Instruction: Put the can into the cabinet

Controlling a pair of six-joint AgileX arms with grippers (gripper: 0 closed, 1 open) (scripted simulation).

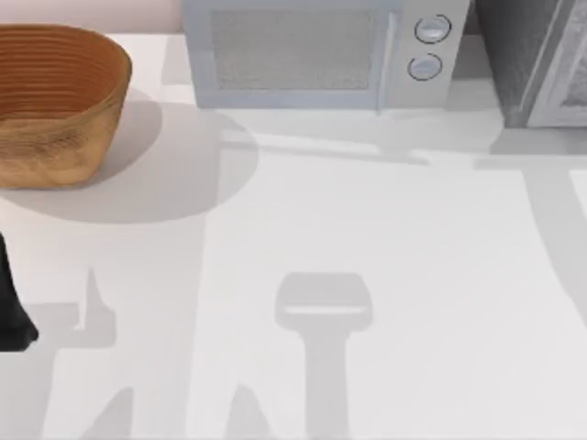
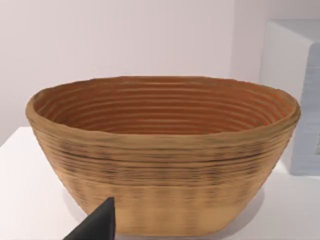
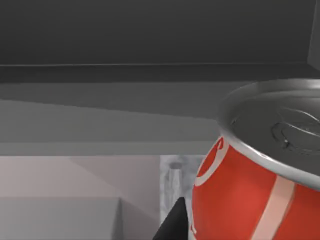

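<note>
The can [image 3: 260, 165], red with white marks and a silver top, sits very close in the right wrist view. My right gripper [image 3: 250, 225] is shut on it, and one dark finger [image 3: 172, 225] shows against its side. Behind the can rise the dark grey surfaces of the cabinet [image 3: 150, 35]. From the top view, the cabinet [image 1: 523, 55] stands at the back right corner with its paler framed door panel [image 1: 570, 73] at the edge. My left arm [image 1: 9, 312] is parked at the left edge, its gripper [image 2: 97, 225] facing the basket.
A woven brown basket [image 1: 55, 101] stands at the back left, and its rim [image 2: 160, 132] is close in the left wrist view. A light grey microwave [image 1: 321, 50] with two round knobs stands at the back centre. Arm shadows cross the white table [image 1: 367, 238].
</note>
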